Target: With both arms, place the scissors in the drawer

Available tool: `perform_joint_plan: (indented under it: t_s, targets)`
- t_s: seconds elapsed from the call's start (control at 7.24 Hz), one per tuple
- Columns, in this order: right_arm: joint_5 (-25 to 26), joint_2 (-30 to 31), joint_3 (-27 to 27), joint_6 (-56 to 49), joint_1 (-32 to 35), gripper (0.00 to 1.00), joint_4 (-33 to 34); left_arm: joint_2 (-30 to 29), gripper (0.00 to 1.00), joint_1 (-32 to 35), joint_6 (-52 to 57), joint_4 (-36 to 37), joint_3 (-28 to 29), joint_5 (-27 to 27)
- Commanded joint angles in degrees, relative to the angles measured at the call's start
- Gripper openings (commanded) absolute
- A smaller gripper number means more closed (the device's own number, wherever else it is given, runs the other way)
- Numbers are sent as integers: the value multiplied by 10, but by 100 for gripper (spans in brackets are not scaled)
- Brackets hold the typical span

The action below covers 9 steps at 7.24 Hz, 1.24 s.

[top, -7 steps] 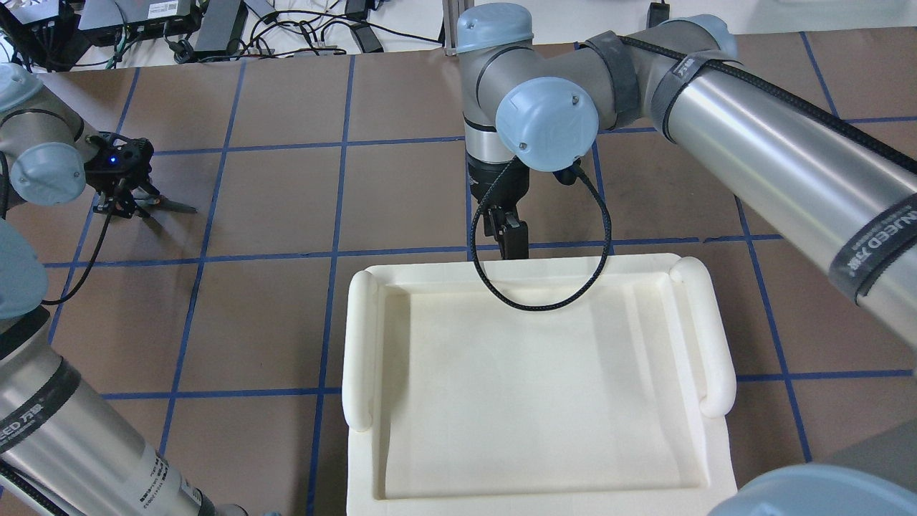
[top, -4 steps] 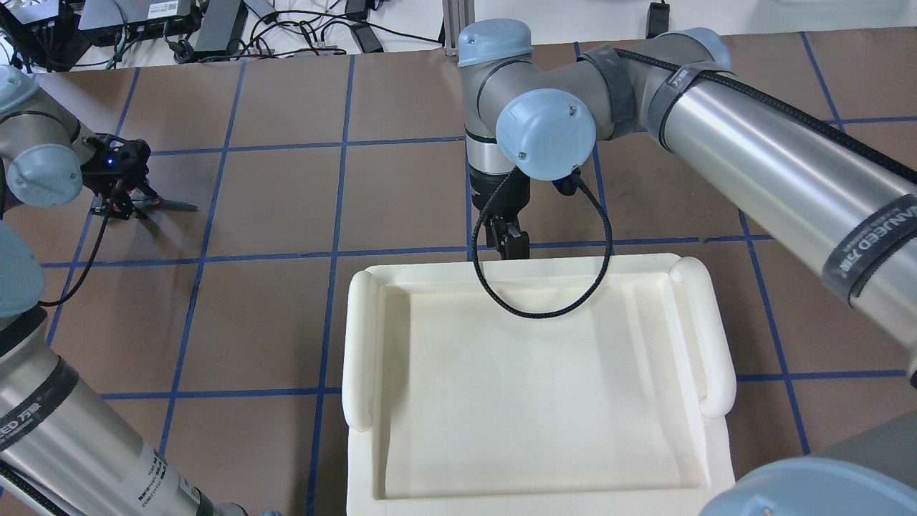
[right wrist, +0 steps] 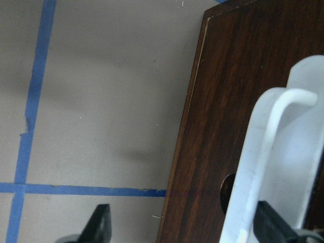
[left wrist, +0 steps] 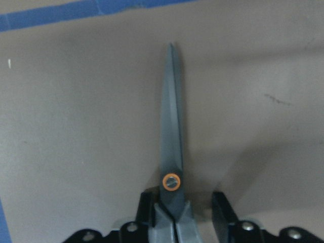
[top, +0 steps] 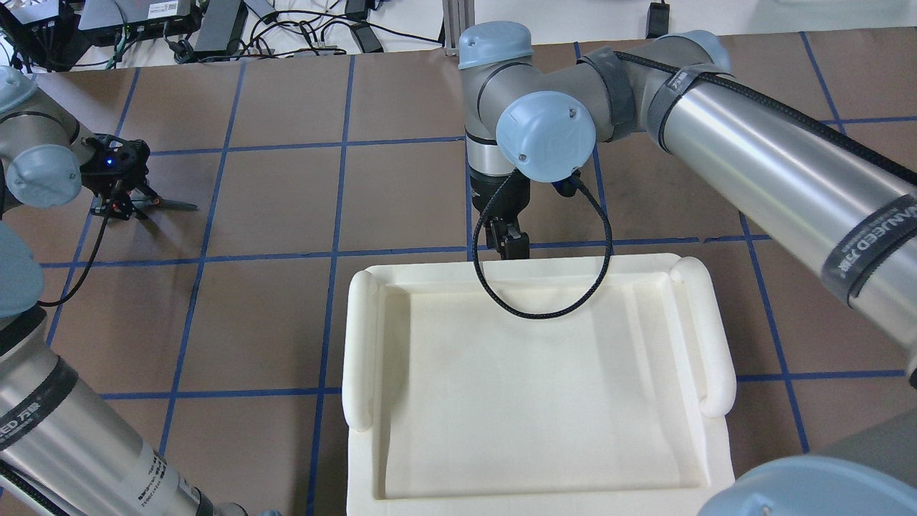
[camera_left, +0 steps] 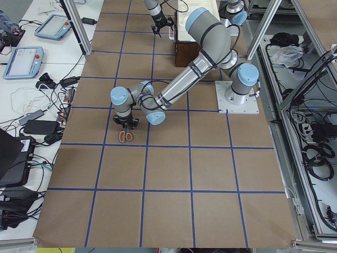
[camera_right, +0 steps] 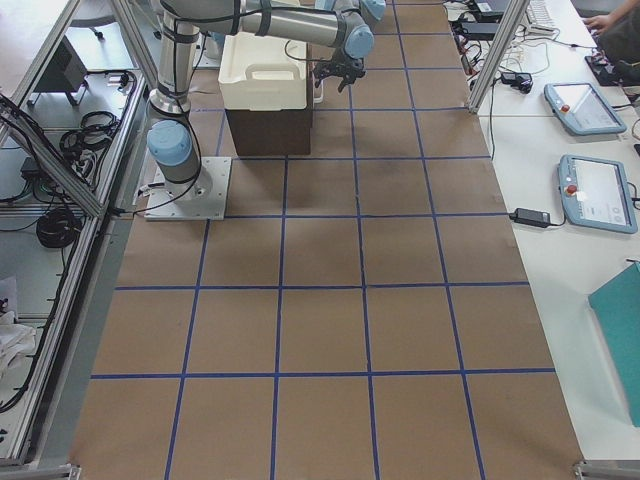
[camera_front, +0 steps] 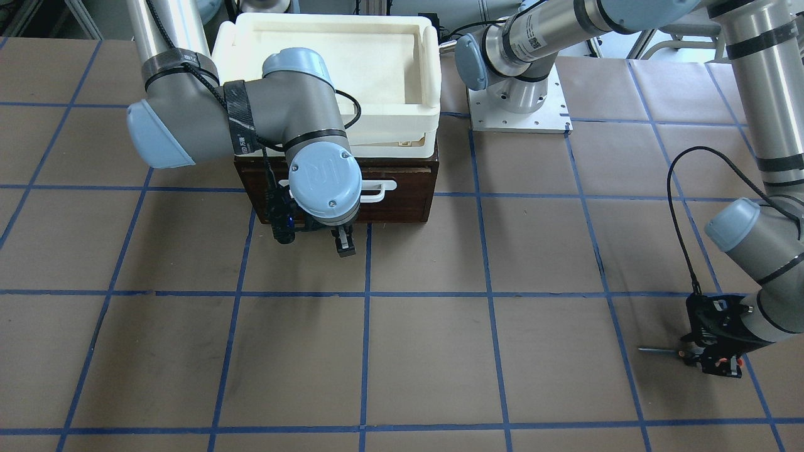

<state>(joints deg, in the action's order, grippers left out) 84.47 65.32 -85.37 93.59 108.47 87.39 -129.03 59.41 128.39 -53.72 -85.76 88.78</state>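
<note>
The scissors (left wrist: 172,126) lie on the brown table at its far left, blades shut and pointing away from my left gripper (left wrist: 182,212). Its fingers (left wrist: 221,207) straddle the scissors just behind the orange pivot, and a gap shows on one side, so it is open. The scissors also show in the overhead view (top: 175,206) and the front view (camera_front: 656,350). The dark brown drawer (camera_front: 402,207) is closed under a cream tray, its white handle (camera_front: 380,188) facing out. My right gripper (camera_front: 343,245) hangs open in front of the drawer face, with the handle's end (right wrist: 273,152) near one finger.
The cream-white plastic tray (top: 358,344) sits on top of the drawer box and hides it in the overhead view. The right wrist's black cable (top: 544,304) loops over the tray's far rim. Blue tape lines grid the table. The left arm's base plate (camera_front: 518,107) stands beside the box.
My right arm has moved down slightly and then held. My left gripper shifted a little at the scissors. The scissors have barely moved.
</note>
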Motion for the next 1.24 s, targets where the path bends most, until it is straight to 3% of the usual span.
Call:
perform_joint_plan:
  t_s: [0.0, 0.28, 1.1]
  targets:
    - [0, -1, -1, -1, -3, 100, 2, 0, 36, 0, -2, 1, 0, 0]
    - [0, -7, -2, -1, -3, 100, 2, 2, 19, 0, -5, 1, -1, 0]
    - [-8, -9, -3, -6, -4, 100, 24, 39, 16, 9, -48, -14, 0, 6]
